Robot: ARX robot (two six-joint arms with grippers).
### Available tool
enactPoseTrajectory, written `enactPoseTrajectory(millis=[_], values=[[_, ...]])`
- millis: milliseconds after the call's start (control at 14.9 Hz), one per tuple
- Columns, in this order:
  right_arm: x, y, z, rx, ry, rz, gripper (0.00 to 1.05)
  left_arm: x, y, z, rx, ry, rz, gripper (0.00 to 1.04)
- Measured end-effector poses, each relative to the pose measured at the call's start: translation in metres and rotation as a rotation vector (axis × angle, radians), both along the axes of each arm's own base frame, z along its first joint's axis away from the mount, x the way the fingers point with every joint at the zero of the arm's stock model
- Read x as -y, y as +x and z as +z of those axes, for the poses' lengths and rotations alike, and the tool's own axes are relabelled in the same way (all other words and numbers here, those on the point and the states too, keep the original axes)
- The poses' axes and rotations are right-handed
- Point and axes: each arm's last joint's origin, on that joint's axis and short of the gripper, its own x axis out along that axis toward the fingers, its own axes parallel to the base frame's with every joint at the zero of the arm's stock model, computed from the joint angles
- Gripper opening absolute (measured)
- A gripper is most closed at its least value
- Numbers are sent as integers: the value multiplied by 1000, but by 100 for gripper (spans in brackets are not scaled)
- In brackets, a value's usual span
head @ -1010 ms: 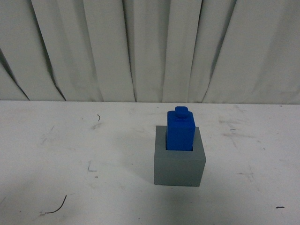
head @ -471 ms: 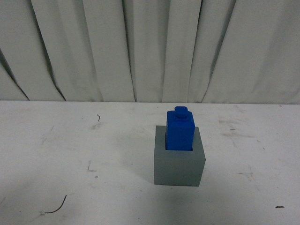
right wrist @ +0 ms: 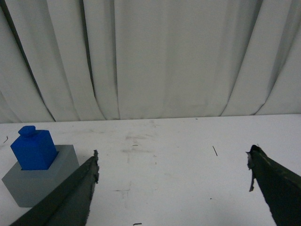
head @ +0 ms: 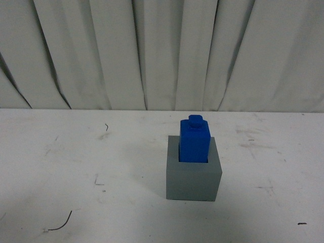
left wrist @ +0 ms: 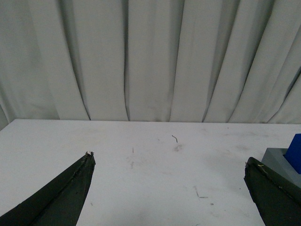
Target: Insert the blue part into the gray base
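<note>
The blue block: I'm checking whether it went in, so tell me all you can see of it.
The blue block is bright blue, looks like smooth plastic, taller than wide, with a small knob on top. It stands upright with its lower end inside the square recess of the gray cube, most of it sticking out above the rim. Neither gripper touches it. How deep it sits cannot be told.

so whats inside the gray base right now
The blue part stands upright in the recess of the gray base, its upper body and knob sticking out. Its lower end and the recess floor are hidden by the base walls.
</note>
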Motion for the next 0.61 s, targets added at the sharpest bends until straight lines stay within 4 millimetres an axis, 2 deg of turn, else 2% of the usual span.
enactPoseTrajectory(millis=[67, 135, 606], values=[[0, 0, 0, 0, 2, 0, 100, 0, 0, 0, 0, 0, 0, 98], [0, 0, 0, 0, 2, 0, 97, 0, 0, 0, 0, 0, 0, 98], [0, 0, 0, 0, 2, 0, 98, 0, 0, 0, 0, 0, 0, 98]])
